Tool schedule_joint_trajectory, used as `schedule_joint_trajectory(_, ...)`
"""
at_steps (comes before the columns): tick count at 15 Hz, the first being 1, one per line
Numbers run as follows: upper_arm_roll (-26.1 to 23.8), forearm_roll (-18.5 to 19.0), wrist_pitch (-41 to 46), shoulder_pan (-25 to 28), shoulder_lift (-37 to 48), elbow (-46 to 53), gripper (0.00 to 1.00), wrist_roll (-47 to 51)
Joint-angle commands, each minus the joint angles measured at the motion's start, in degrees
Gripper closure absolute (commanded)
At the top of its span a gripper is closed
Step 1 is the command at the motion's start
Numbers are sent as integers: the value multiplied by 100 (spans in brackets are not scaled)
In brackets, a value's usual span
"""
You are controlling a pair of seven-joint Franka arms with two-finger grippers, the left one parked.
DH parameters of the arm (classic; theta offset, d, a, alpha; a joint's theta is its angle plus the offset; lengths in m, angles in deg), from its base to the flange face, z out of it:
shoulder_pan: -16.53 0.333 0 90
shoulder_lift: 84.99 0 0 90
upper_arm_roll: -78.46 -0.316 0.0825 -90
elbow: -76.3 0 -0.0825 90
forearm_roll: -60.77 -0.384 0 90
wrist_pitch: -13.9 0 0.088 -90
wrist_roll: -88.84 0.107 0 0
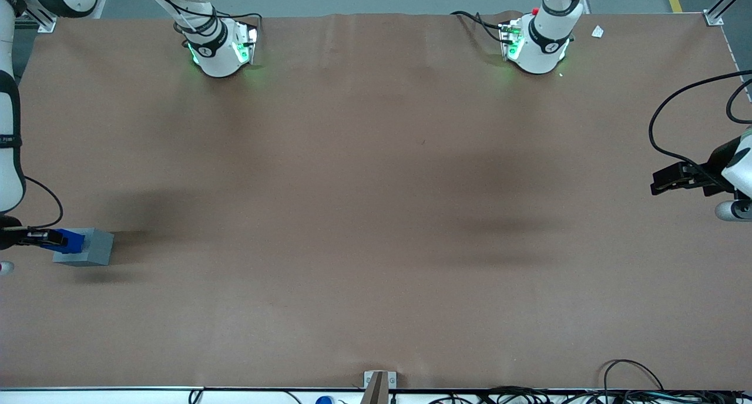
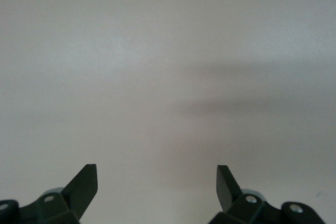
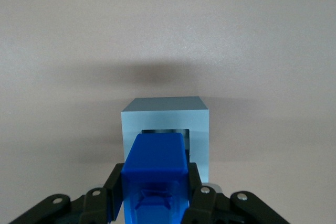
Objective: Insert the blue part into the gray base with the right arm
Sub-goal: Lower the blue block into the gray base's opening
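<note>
The gray base (image 1: 88, 247) sits on the brown table at the working arm's end, near the table edge. In the wrist view the gray base (image 3: 167, 124) shows its square recess, partly covered by the blue part (image 3: 156, 174). My right gripper (image 1: 59, 239) is shut on the blue part (image 1: 69, 240), holding it over the base's top. The black fingers (image 3: 113, 192) press both sides of the part, gripper (image 3: 155, 195). Whether the part's tip has entered the recess is hidden.
The two arm bases (image 1: 220, 46) (image 1: 537, 43) stand at the table's back edge. A small bracket (image 1: 379, 383) sits at the table's front edge, with cables (image 1: 623, 386) along it. The parked arm's gripper (image 1: 675, 178) hovers at its end of the table.
</note>
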Motion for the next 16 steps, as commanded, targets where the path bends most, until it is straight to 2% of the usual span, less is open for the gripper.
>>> schedule_joint_trajectory(1,-70,14,-68,-82,-123,148,95,-36)
schedule_joint_trajectory(16,-70,-4,-139,-109,-159,131,93,95)
